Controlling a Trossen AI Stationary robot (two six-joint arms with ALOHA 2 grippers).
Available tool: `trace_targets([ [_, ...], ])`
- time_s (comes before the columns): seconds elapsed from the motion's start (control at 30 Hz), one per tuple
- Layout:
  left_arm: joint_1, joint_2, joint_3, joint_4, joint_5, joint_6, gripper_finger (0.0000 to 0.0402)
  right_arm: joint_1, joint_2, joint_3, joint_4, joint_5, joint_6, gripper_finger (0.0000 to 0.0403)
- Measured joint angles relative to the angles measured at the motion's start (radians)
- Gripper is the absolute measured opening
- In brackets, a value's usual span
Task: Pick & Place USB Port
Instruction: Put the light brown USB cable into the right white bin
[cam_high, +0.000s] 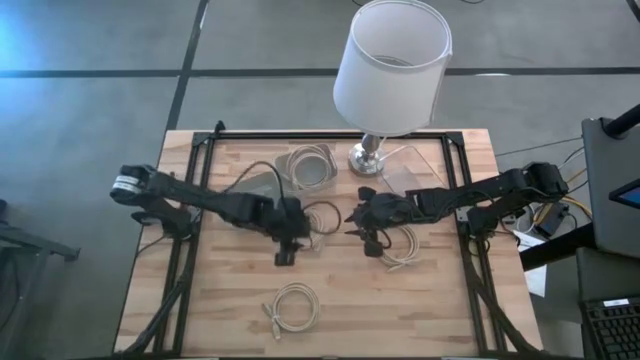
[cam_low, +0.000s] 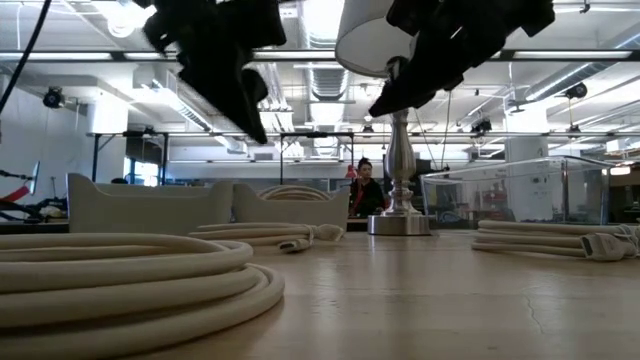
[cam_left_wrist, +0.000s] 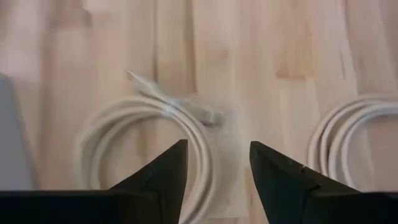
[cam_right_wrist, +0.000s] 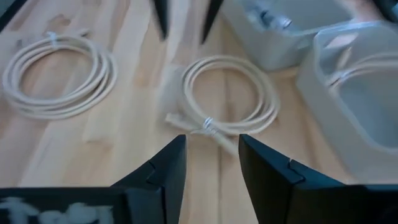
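Overhead, both arms meet near the middle of the wooden table (cam_high: 240, 320). The left gripper (cam_high: 288, 250) sits at frame centre-left, just beside a coiled cable (cam_high: 322, 215) lying at centre. The right gripper (cam_high: 362, 222) hangs just right of that coil, with a second cable coil (cam_high: 402, 245) below and right of it. A third coil (cam_high: 293, 305) lies apart at lower centre. A white-shaded lamp (cam_high: 392, 65) stands at upper centre, with a grey bin (cam_high: 308, 166) to its left holding more cable.

Table-level view: pale coils fill the lower left foreground (cam_low: 130, 280), both dark grippers hang at the top edge, and a person (cam_low: 364, 190) sits far behind, mid-frame.

Left wrist view: two dark fingers (cam_left_wrist: 165, 177) stand apart at the bottom with nothing between them, above the centre coil (cam_left_wrist: 149, 137) and its plug.

Right wrist view: the fingers (cam_right_wrist: 165, 171) are likewise parted and hold nothing, the same coil (cam_right_wrist: 230, 102) at mid-frame, another coil (cam_right_wrist: 59, 74) upper left, bins (cam_right_wrist: 292, 34) upper right.
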Motion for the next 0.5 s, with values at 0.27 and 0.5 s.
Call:
trace_targets([
  [0.27,-0.023,0.075,-0.114,0.252,-0.042,-0.142,0.0177,0.000,0.000,0.000,0.025,0.036,-0.026,0.0176],
  [0.5,-0.023,0.137,-0.154,0.311,-0.047,-0.222,0.0177,0.001,0.000,0.000,0.024,0.036,-0.026,0.0197],
])
